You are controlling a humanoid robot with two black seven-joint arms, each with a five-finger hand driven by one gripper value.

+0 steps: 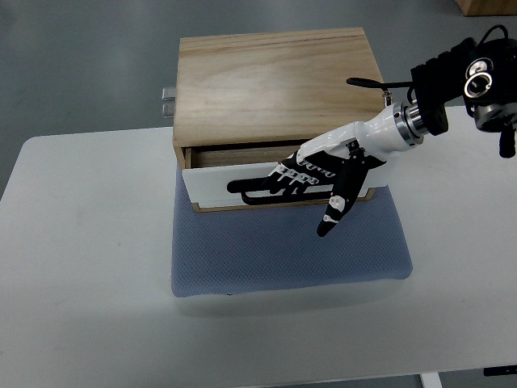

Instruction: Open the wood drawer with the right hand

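A light wood drawer box stands on a blue mat at the back of the white table. Its white drawer front is pulled out a short way, and a dark gap shows behind it. My right hand comes in from the right edge. Its black fingers lie stretched flat across the drawer front, pointing left. The thumb hangs down over the drawer's lower edge. I can see a black handle under the hand. The left arm does not show.
The white table stretches to the left and front of the mat. A grey metal fitting sticks out at the box's back left. Grey floor lies beyond the table. A brown box corner shows at the top right.
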